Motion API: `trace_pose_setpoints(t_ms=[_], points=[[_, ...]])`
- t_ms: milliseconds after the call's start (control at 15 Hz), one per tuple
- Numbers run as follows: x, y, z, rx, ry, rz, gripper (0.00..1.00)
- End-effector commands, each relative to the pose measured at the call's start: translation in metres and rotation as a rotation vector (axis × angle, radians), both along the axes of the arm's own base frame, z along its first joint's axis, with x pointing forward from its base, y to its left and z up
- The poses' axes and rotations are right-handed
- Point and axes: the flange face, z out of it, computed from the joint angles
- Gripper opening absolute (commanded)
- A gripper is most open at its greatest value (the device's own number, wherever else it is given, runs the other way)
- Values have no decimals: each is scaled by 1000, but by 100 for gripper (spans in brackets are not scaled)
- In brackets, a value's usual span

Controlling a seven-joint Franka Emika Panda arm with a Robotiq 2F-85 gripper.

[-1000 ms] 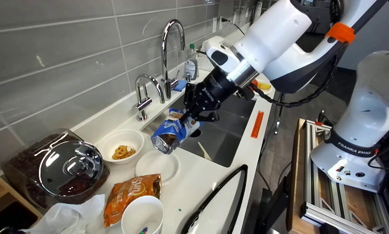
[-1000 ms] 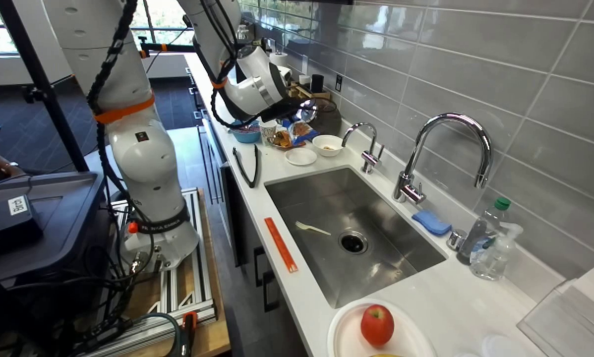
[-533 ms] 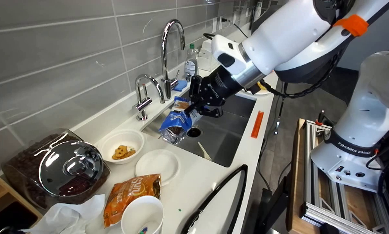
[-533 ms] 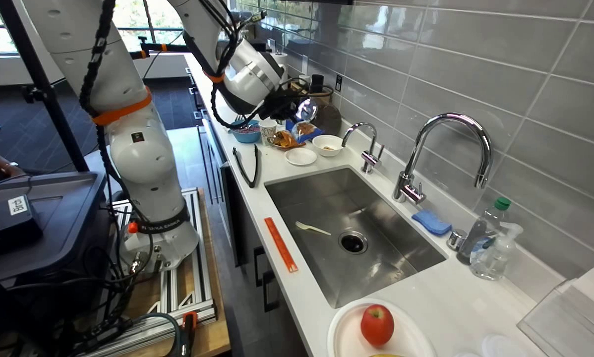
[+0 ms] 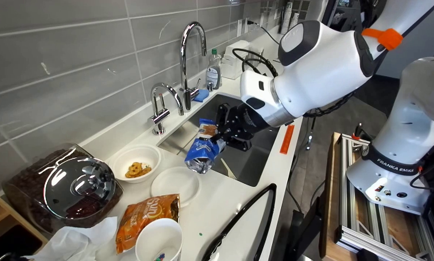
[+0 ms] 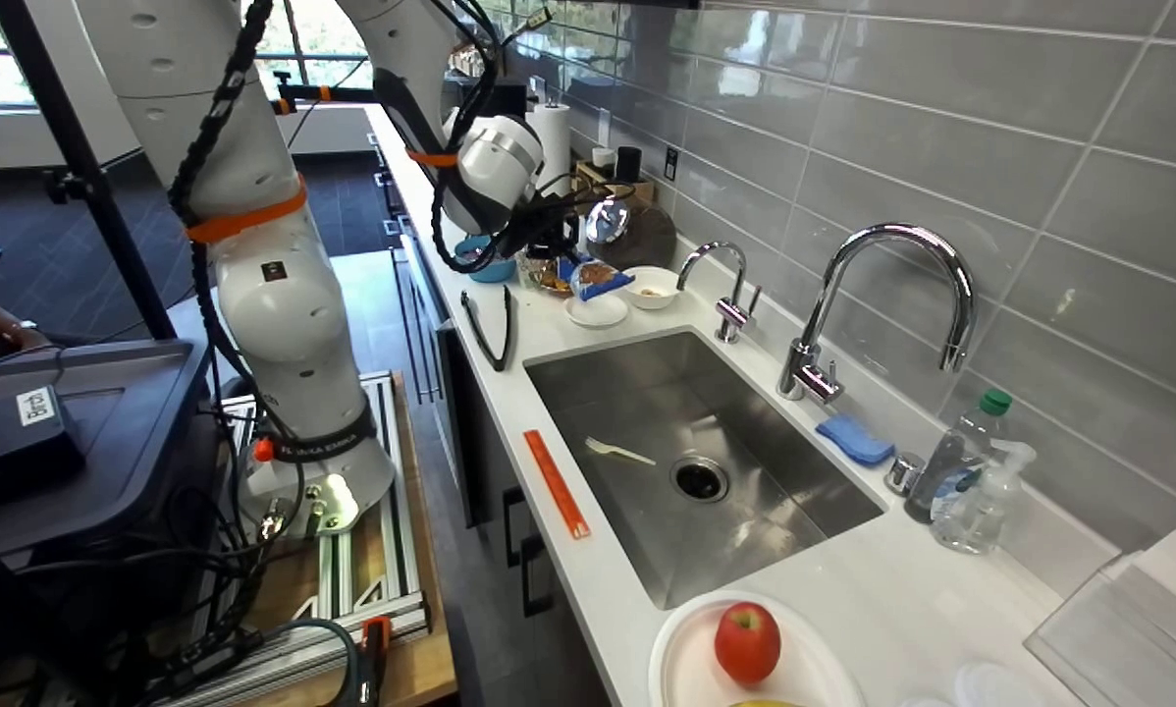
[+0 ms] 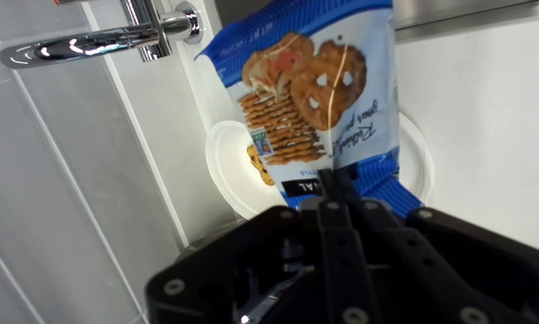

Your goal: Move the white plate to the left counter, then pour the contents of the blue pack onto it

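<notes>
Now pinching the blue pack (image 5: 203,146) tight in the gripper (image 7: 335,182), holding it aloft near the white plate (image 5: 175,185) lying bare on the left counter (image 5: 222,204); apparently counting that move as done, lacking only the pour.

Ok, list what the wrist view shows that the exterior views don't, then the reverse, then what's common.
Only the wrist view clearly shows the small green label and cracker stack printed on the blue bag. Only the exterior views show the fork in the sink, the orange strip, the sponge and the robot's base. All show the blue bag held in the gripper, the white plate, the bowl and a faucet.
</notes>
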Motion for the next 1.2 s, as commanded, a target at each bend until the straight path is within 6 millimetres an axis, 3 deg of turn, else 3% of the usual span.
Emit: trace_pose_setpoints(t_ms=[0,267,1133], points=[[1,1,-1,2,2,0,1],[2,5,-4,-29,-16,4,0],[0,58,-25,-289,-230,84,0]])
